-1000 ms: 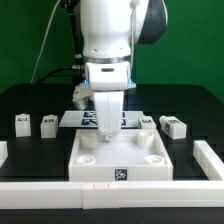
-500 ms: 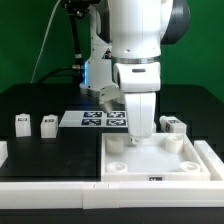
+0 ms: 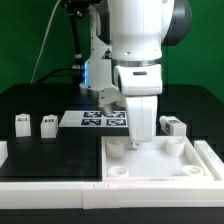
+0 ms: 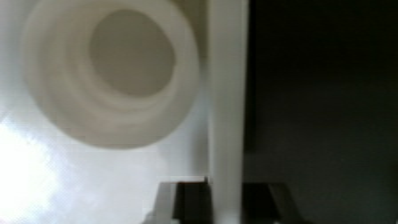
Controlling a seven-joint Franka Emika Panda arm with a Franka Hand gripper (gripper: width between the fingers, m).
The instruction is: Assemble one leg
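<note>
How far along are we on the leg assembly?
Done: the square plate looks seated in the corner of the white rail. In hand: the end effector clamps the plate's wall. Left: fitting a leg; one leg, another and a third stand loose, visible sockets empty.

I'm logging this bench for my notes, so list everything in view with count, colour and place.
square plate: one, white, round corner sockets; front right of the table.
legs: three seen, white, tagged; two at the exterior view's left, one at its right behind the square plate.
marker board: one, white with tags; middle rear.
fence rail: one, white; along the table's front and sides.
table: one, black; under everything.
gripper: one, on a white arm; fingers closed on the square plate's far edge.
</note>
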